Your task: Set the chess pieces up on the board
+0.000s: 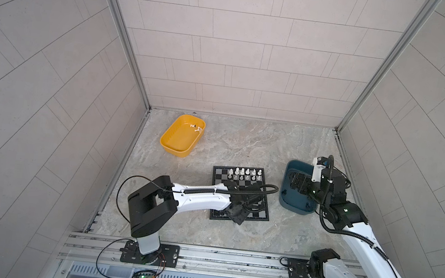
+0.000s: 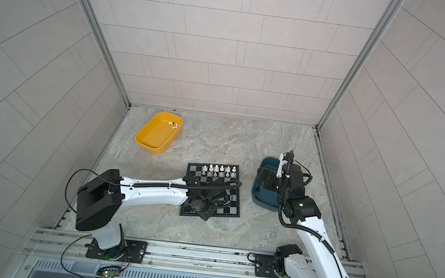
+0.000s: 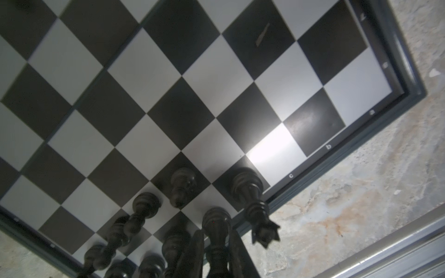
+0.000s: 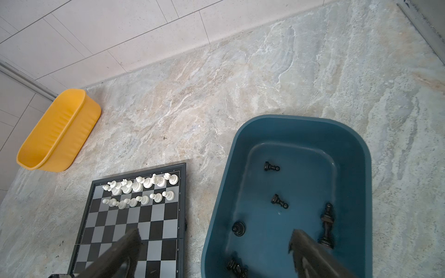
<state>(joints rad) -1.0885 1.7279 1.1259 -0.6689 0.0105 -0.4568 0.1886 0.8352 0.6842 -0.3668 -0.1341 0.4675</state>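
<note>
Glossy checkered board (image 3: pixel 216 72), marbled stone tabletop (image 3: pixel 337 204)

Yellow tray (image 1: pixel 176 138), left of centre. Teal tray (image 1: pixel 292 204), right of centre. Marbled tabletop (image 1: pixel 243 145) beneath. Tiled walls (image 1: pixel 241 46) around.

far tray (image 1: pixel 178 140) lies at ten o'clock of the board (image 1: pixel 220 174), side tray (image 1: pixel 293 208) at three; chess pieces (image 1: pixel 243 174) stand along its twelve o'clock edge.

Bright, soft, even overhead light in both top views; only faint shadows on the tabletop (image 1: pixel 243 148); wall tiles (image 1: pixel 243 32) bowed toward the frame edges. Dimmer in the left wrist view: white glare patch on the board (image 3: pixel 277 146), black chess pieces (image 3: pixel 216 223) blurred close to the lens.
</note>
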